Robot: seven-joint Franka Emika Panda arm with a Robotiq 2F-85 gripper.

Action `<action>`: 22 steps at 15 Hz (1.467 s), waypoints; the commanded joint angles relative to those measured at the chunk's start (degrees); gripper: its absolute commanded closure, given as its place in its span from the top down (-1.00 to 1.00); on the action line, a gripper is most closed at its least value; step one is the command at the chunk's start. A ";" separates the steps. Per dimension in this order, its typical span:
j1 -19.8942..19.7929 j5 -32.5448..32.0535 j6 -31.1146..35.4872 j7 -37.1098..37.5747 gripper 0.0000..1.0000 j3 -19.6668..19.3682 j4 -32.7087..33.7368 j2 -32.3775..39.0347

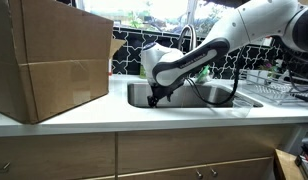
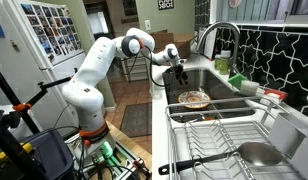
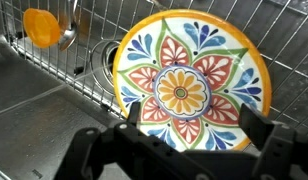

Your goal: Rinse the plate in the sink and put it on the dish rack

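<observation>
A round plate (image 3: 189, 85) with a yellow rim and a bright floral pattern lies on the wire grid at the bottom of the steel sink (image 3: 34, 120). It also shows in an exterior view (image 2: 194, 98). My gripper (image 3: 194, 125) is open and hovers well above the plate and off to its side, holding nothing. In both exterior views the gripper (image 1: 157, 95) (image 2: 177, 75) reaches down toward the sink. The dish rack (image 2: 219, 135) (image 1: 279, 92) stands beside the sink.
A faucet (image 2: 219, 40) (image 1: 187, 40) arches over the sink. An orange round object (image 3: 39, 27) lies at the sink's corner. A large cardboard box (image 1: 54, 55) stands on the counter. A large spoon (image 2: 256, 153) lies in the rack.
</observation>
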 commanded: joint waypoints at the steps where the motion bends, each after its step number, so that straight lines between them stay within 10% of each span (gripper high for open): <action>1: 1.02 4.41 -4.18 -2.02 1.00 -1.18 8.02 5.57; 22: 2.54 8.79 0.29 -8.47 1.00 -2.61 23.42 22.10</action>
